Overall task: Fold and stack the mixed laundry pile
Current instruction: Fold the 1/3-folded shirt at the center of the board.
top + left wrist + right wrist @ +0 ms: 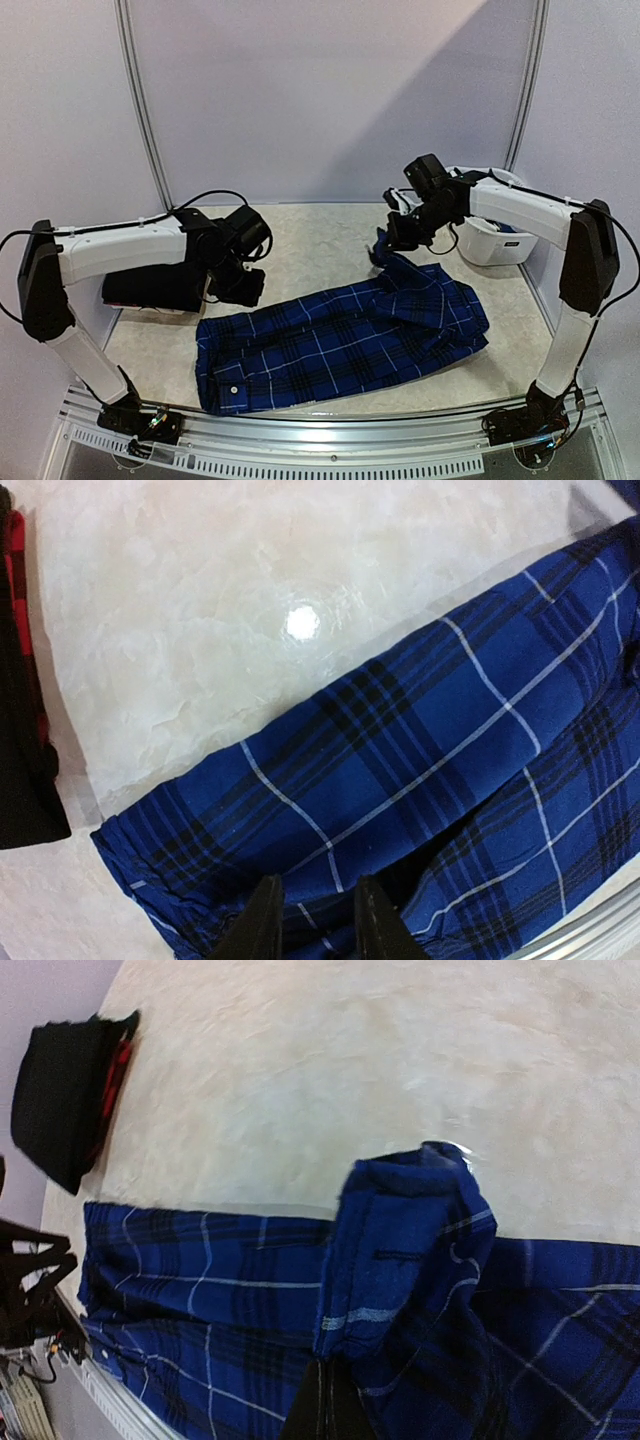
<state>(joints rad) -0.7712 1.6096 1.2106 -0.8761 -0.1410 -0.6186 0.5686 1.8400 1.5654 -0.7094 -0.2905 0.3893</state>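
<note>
The blue plaid shirt lies spread across the middle of the table. My right gripper is shut on its back edge, right of the middle, and holds that part, a strip with a buttonhole, lifted off the table. In the right wrist view the closed right gripper is pinched on the cloth. My left gripper hovers over the shirt's left end. In its wrist view the left gripper has its jaws a little apart above the flat cloth. A folded black garment with red-black plaid lies at the far left.
A white basket stands at the back right, just behind the right arm. A metal rail runs along the table's near edge. Pale walls close in the back and both sides.
</note>
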